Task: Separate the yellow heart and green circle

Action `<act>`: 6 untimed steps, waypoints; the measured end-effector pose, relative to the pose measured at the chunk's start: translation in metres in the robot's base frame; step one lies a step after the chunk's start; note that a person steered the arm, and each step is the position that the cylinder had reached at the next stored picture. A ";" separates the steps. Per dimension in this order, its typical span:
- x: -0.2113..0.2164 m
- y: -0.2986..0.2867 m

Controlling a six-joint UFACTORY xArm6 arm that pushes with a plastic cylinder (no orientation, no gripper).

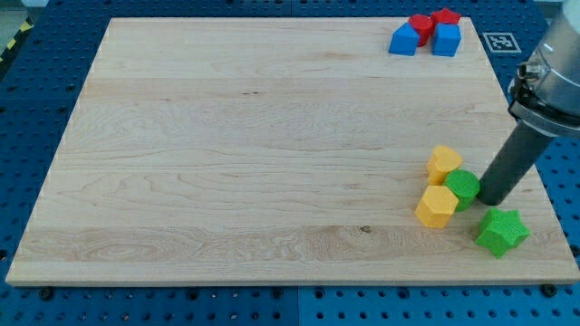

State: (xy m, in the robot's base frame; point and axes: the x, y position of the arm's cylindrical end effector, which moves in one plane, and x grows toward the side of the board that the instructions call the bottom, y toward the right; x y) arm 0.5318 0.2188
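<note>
The yellow heart (443, 163) lies at the view's lower right on the wooden board (254, 154). The green circle (462, 187) touches it just below and to the right. My tip (489, 200) is down on the board at the green circle's right edge, touching or nearly touching it. A yellow hexagon (437, 206) sits against the green circle's lower left. A green star (502, 231) lies below my tip, apart from the circle.
Two blue blocks (404, 40) (446, 39) and two red blocks (420, 26) (445, 17) are clustered at the view's top right corner. The board's right edge runs close to the green star. A fiducial tag (497, 41) lies off the board at top right.
</note>
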 end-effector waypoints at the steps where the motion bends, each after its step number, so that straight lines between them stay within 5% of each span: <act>1: -0.015 -0.003; 3: -0.038 -0.011; 6: -0.043 -0.101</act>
